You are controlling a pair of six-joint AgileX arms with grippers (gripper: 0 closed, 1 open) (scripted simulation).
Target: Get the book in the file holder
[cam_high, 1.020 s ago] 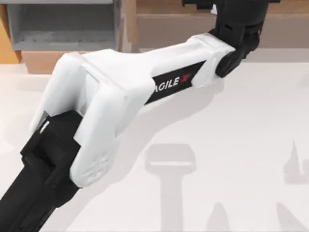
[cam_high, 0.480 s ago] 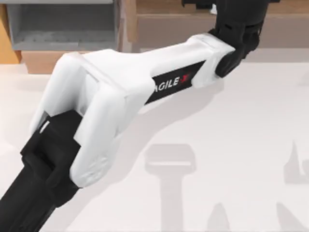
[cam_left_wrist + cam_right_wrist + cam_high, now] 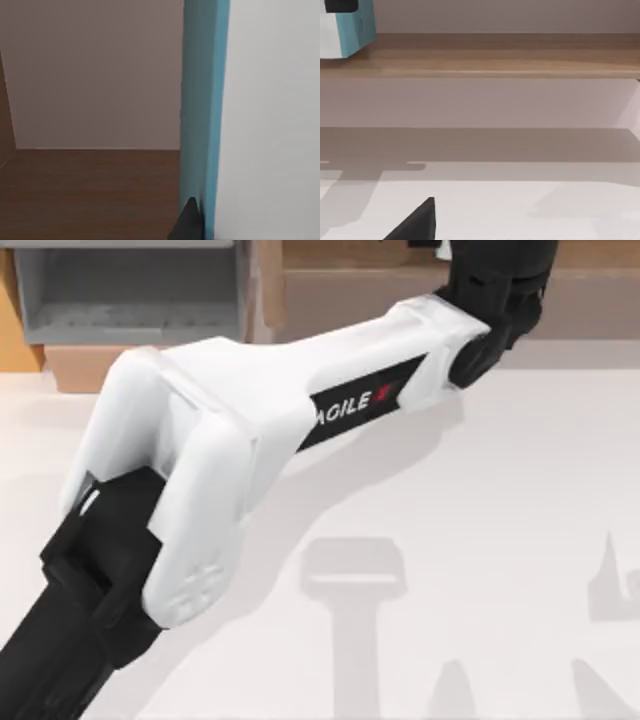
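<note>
Overhead, you have the file holder (image 3: pixel 130 300) at the far left of the table (image 3: pixel 480 490), its grey walls and speckled floor in sight, its top cut off by the frame edge, and its tan front partly covered by the left arm (image 3: pixel 250 430). That arm runs from the near left corner diagonally toward the far right, its white link masking much of the table's left half. Its black wrist reaches the long brown shelf unit (image 3: pixel 350 290) at the far edge, where the left gripper is cut off; you cannot tell from above how its fingers stand.

The left wrist view puts you close against the book (image 3: pixel 202 100): a teal cover edge upright, white pages beside it, brown shelf floor and a pale back wall behind. One dark fingertip (image 3: pixel 189 220) touches the cover; whether the fingers are clamped on it cannot be judged.

From the right wrist view, the book (image 3: pixel 347 27) stands on the shelf board, a black part at its top, mostly cut off. The right gripper shows one dark fingertip (image 3: pixel 417 220) over the table; its opening cannot be read.
</note>
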